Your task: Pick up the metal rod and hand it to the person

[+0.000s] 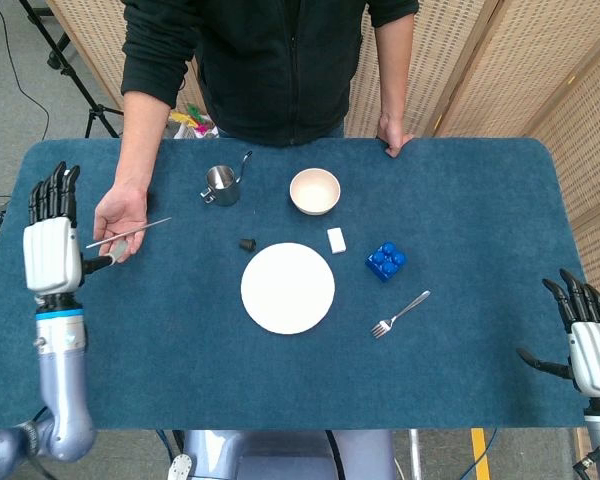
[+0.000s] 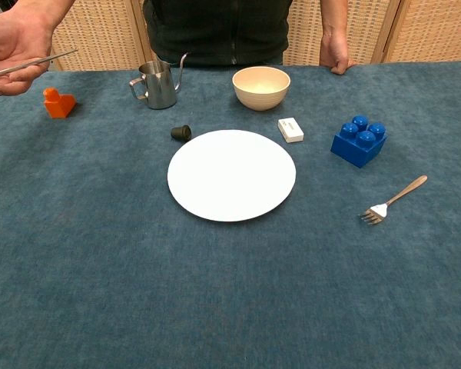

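The thin metal rod lies across the person's open hand at the table's left side; the chest view shows the rod on that hand at top left. My left hand is open, fingers straight and apart, to the left of the person's hand and clear of the rod. It is out of the chest view. My right hand is open at the table's right front edge, holding nothing.
A white plate sits mid-table, with a small black cap, metal pitcher, cream bowl, white block, blue brick and fork around it. An orange piece lies far left.
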You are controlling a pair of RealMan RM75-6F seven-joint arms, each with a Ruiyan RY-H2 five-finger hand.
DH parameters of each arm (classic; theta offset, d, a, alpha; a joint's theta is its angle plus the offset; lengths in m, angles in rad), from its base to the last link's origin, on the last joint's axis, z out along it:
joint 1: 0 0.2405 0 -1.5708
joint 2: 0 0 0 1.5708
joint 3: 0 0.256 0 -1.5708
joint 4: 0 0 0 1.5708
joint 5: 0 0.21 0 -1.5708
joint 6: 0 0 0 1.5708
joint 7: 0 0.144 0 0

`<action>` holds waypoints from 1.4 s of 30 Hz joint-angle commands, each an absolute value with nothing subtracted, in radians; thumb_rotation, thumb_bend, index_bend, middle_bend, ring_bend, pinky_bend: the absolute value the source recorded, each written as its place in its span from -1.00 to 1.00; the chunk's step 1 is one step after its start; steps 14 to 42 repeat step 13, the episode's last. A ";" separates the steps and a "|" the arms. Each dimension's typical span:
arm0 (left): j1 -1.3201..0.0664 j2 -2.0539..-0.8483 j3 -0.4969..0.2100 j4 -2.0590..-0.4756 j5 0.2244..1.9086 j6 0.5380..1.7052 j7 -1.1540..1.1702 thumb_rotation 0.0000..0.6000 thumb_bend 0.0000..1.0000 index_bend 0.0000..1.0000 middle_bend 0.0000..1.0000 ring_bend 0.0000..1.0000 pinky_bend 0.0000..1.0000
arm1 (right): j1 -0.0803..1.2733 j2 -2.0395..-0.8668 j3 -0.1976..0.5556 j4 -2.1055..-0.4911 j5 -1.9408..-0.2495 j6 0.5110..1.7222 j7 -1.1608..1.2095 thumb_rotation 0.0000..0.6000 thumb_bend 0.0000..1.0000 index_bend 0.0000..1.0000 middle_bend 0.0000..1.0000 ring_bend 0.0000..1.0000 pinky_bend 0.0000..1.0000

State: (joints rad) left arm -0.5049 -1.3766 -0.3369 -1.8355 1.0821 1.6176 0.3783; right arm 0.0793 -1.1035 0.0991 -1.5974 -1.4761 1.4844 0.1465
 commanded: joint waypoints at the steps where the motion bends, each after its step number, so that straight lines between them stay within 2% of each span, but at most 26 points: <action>1: -0.356 -1.241 -0.194 -1.792 1.216 1.605 0.156 1.00 -1.00 -1.00 -1.00 -1.00 -1.00 | 0.077 -1.103 0.096 -1.603 -1.485 1.492 0.143 1.00 -1.00 -0.82 -1.00 -1.00 -1.00; 8: -0.238 -1.128 -0.042 -1.686 1.370 1.545 -0.147 1.00 -1.00 -1.00 -1.00 -1.00 -1.00 | 0.073 -1.104 0.090 -1.610 -1.501 1.503 0.135 1.00 -1.00 -0.82 -1.00 -1.00 -1.00; 13: -0.191 -1.139 -0.010 -1.609 1.429 1.563 -0.263 1.00 -1.00 -1.00 -1.00 -1.00 -1.00 | 0.070 -1.103 0.086 -1.615 -1.511 1.513 0.133 1.00 -1.00 -0.82 -1.00 -1.00 -1.00; 42: -0.191 -1.139 -0.010 -1.609 1.429 1.563 -0.263 1.00 -1.00 -1.00 -1.00 -1.00 -1.00 | 0.070 -1.103 0.086 -1.615 -1.511 1.513 0.133 1.00 -1.00 -0.82 -1.00 -1.00 -1.00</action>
